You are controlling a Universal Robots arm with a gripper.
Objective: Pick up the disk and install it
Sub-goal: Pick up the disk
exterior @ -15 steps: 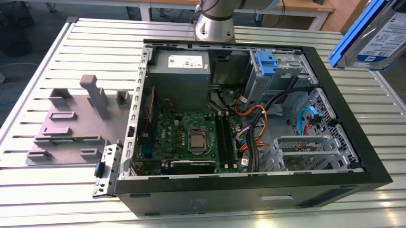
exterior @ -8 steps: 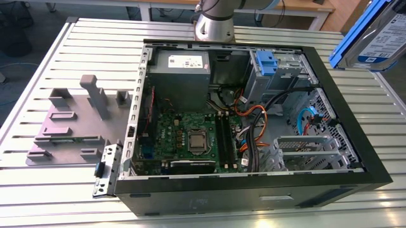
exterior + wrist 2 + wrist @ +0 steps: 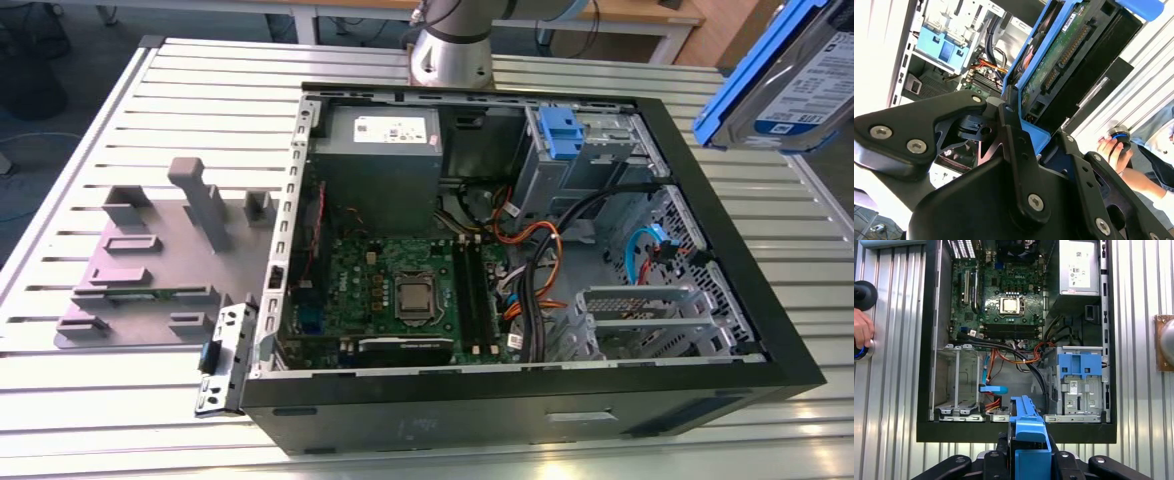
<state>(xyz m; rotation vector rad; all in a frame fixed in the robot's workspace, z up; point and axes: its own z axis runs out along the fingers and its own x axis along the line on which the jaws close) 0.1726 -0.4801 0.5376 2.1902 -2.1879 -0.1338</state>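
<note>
Open computer case [image 3: 747, 300] lies on its side on the slatted metal desk [image 3: 134, 400], with motherboard [image 3: 400, 290], grey power supply [image 3: 380, 150] and orange and black cables [image 3: 534, 250] exposed. The disk [image 3: 798, 85] is up in the air at the exterior view's upper right, tilted, outside the case's wall and clear of the desk. In the second wrist view the hand [image 3: 1013, 131] is clamped on the blue carrier bracket at one end of the disk [image 3: 1064, 55], black fingers pressed against both faces, connector side and circuit board showing. In the first wrist view the bracket edge of the disk [image 3: 1028, 432] stands just outside the case's black wall, roughly in line with the gap between the bare metal cage [image 3: 956, 385] and the drive bay carrying the fixed blue latch [image 3: 1079, 365]. Grey fixture block [image 3: 147, 260] sits on the desk at the exterior view's left. A person's fist [image 3: 1111, 150] grips a black-and-blue knob [image 3: 1119, 135] beside the case.
</note>
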